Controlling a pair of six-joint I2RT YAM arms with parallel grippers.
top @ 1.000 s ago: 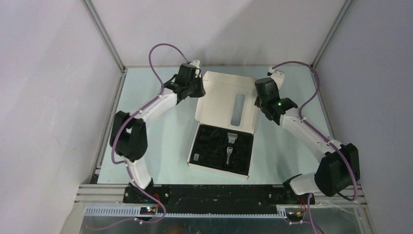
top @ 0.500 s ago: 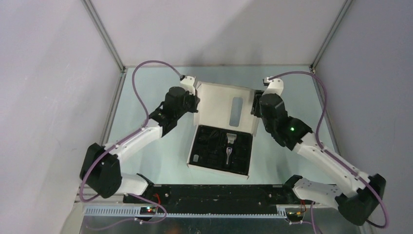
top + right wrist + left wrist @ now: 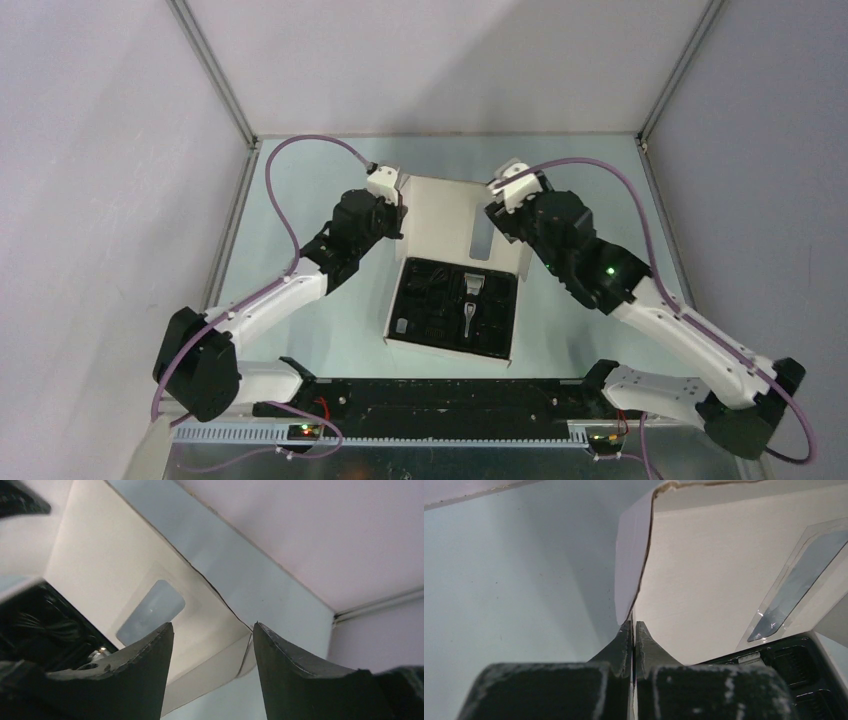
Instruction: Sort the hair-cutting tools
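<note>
The hair-cutting tools lie in the black insert (image 3: pixel 437 303) of an open white box; the clipper body (image 3: pixel 472 299) with its silvery tip shows most clearly, and its blade (image 3: pixel 749 656) also shows in the left wrist view. The box lid (image 3: pixel 447 210) stands tilted back behind the insert. My left gripper (image 3: pixel 397 214) is shut on the lid's left side flap (image 3: pixel 626 575), and the card runs between the fingers (image 3: pixel 633 625). My right gripper (image 3: pixel 507 214) hangs open over the lid's right edge, its fingers (image 3: pixel 212 627) apart around the right flap (image 3: pixel 235 655) without touching it.
The lid has a clear window (image 3: pixel 487 225). The box sits on a pale green table (image 3: pixel 320 330) walled on three sides by grey panels (image 3: pixel 120 200). Purple cables (image 3: pixel 290 170) loop above both wrists. The black base rail (image 3: pixel 450 395) runs along the near edge.
My right gripper has opened and shifted left over the lid's right edge. The left arm has risen a little and its fingers have shut on the lid's left flap.
</note>
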